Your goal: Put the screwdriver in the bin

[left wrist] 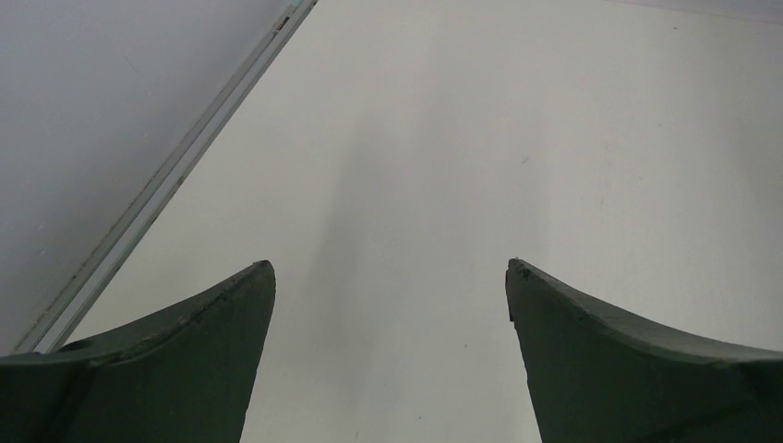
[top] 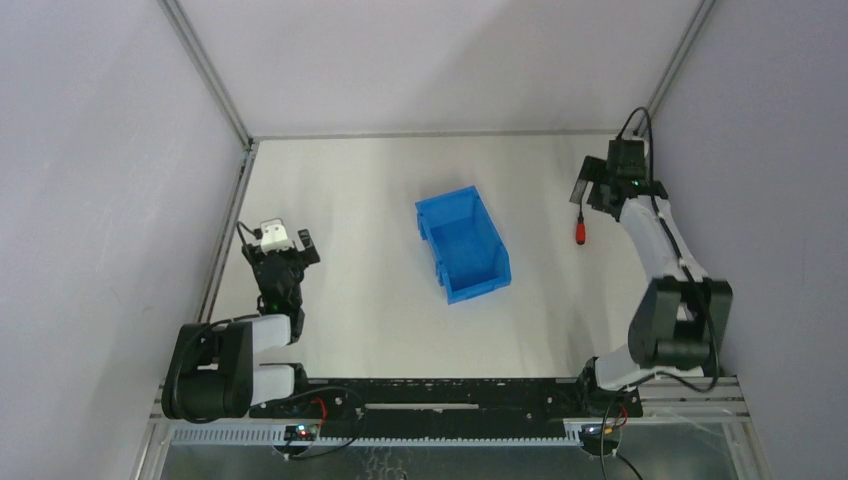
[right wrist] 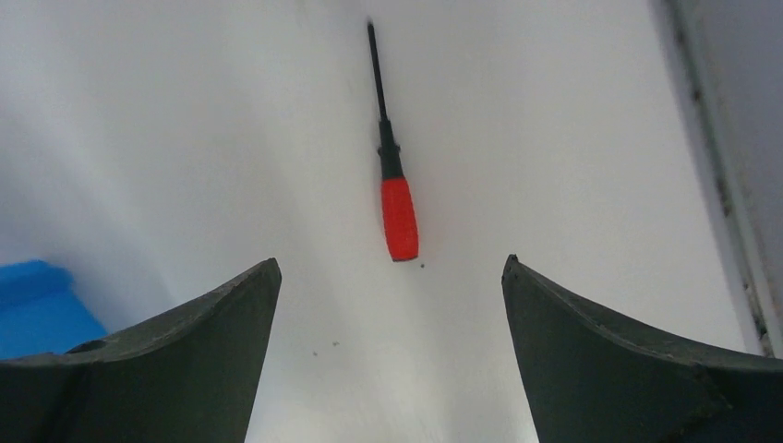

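The screwdriver [top: 581,232], with a red handle and thin black shaft, lies flat on the white table near the right wall. In the right wrist view the screwdriver [right wrist: 399,219] sits just beyond my fingertips, handle end nearest and shaft pointing away. My right gripper [top: 590,192] [right wrist: 390,268] hovers over it, open, with nothing between the fingers. The blue bin [top: 462,245] stands at the table's middle, its inside bare; one corner of the bin [right wrist: 37,305] shows at the left of the right wrist view. My left gripper [top: 285,248] [left wrist: 390,268] is open over bare table at the left.
A metal frame rail [top: 225,235] runs along the table's left edge and another rail [right wrist: 716,166] lies close to the right of the screwdriver. Grey walls enclose the table on the left, back and right.
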